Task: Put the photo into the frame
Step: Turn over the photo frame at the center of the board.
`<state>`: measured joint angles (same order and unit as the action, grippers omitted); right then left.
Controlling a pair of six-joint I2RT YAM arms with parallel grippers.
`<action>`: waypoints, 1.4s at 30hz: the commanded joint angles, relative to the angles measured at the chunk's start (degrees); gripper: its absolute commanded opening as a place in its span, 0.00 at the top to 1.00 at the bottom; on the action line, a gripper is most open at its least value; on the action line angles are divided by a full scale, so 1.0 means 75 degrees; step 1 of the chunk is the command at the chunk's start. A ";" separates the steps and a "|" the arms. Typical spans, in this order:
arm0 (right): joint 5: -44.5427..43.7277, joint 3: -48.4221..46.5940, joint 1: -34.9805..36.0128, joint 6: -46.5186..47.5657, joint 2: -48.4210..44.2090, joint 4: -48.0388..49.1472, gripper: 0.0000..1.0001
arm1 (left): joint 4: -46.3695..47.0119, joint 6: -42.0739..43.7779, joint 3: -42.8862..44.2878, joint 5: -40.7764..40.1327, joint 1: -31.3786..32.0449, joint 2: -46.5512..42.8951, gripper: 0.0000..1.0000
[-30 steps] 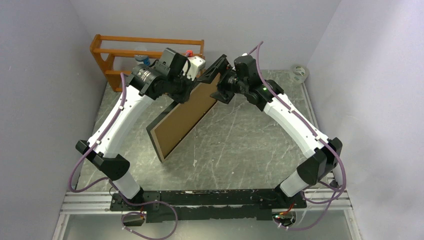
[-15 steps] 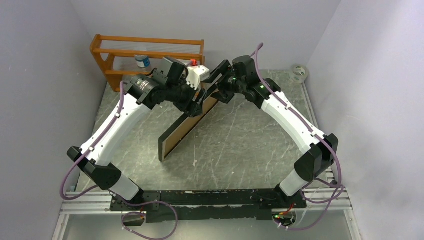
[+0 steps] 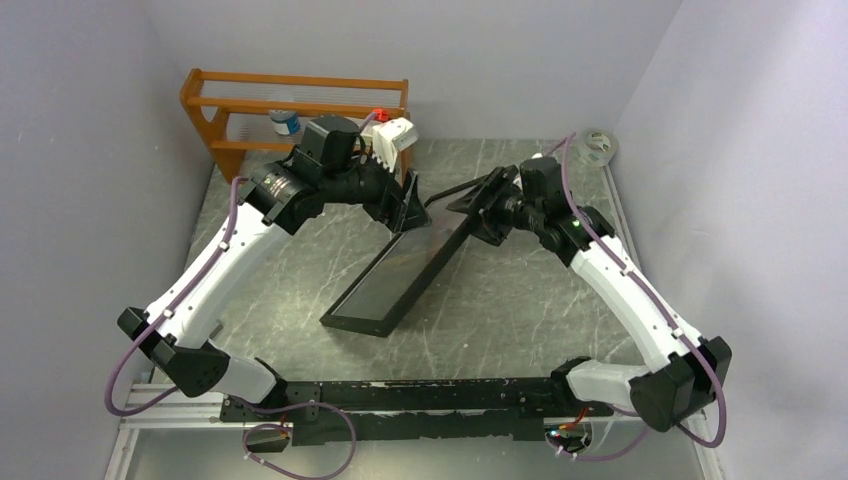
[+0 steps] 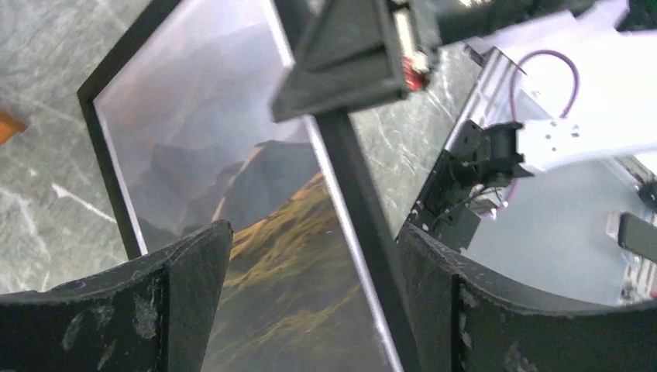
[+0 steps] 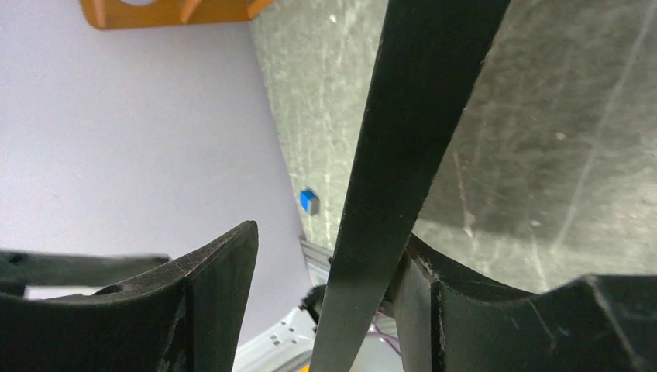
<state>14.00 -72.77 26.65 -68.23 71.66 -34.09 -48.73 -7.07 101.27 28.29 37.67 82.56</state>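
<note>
The frame point(image 3: 352, 321) leans face up across the table's middle, near end on the table, far end raised between the arms. Inside its black border point(image 4: 352, 186) the photo point(image 4: 271, 294) of grey mountains and golden grass shows. My left gripper point(image 3: 410, 205) is open at the far left corner. In the left wrist view its fingers stand open over the frame's face without pinching. My right gripper point(image 3: 480, 197) is open around the frame's long right edge. That edge rests against one finger point(image 5: 434, 310), and the other finger stands apart.
An orange-brown wooden rack point(image 3: 290, 100) stands at the back left with a blue-capped bottle point(image 3: 285, 122) in it. A white block with a red part point(image 3: 392, 135) sits on my left wrist. A tape roll point(image 3: 598, 145) lies at the back right corner.
The frame has turned over from brown back up to black face up. My left gripper has opened and let it go. My right arm swung right, its jaws narrowing.
</note>
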 commanded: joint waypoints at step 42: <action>0.1194 0.4364 -0.3272 0.1875 0.1674 0.5552 0.18 | 0.3611 -0.3243 -0.4758 0.1272 -0.2950 0.3624 0.47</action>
<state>21.37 -32.38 2.26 -54.26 81.45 -0.84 -26.17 -28.99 66.96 29.58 15.25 108.31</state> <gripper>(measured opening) 0.838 0.591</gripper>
